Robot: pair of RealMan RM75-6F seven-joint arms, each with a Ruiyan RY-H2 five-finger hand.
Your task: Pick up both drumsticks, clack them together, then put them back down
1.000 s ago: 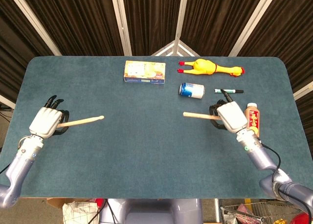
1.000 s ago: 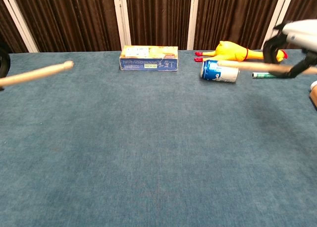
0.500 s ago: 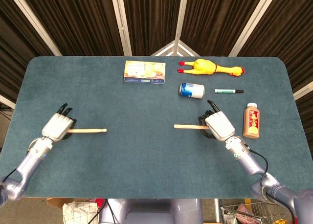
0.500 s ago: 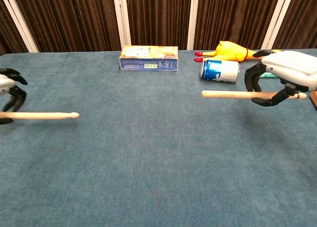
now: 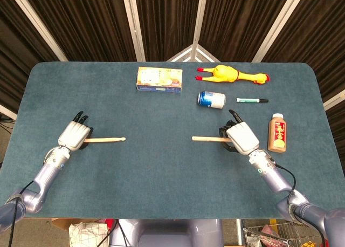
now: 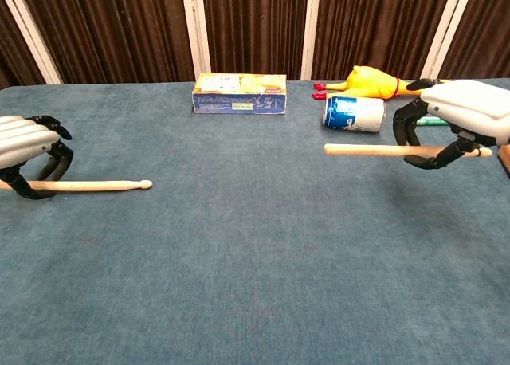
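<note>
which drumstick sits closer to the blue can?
The right hand's drumstick, in the right hand just below the blue can; the left hand's drumstick is across the table.

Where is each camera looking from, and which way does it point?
Head view: high up, looking down on the blue-green felt table; shows both arms, left hand and right hand.
Chest view: low at the table's near edge, looking across to the dark curtains; shows only the hands.
Both share the two wooden drumsticks and blue can.

A blue-carpeted table (image 5: 161, 177) is backed by dark brown curtains (image 5: 167, 20), which are divided by pale slanted strips (image 5: 132, 20).
</note>
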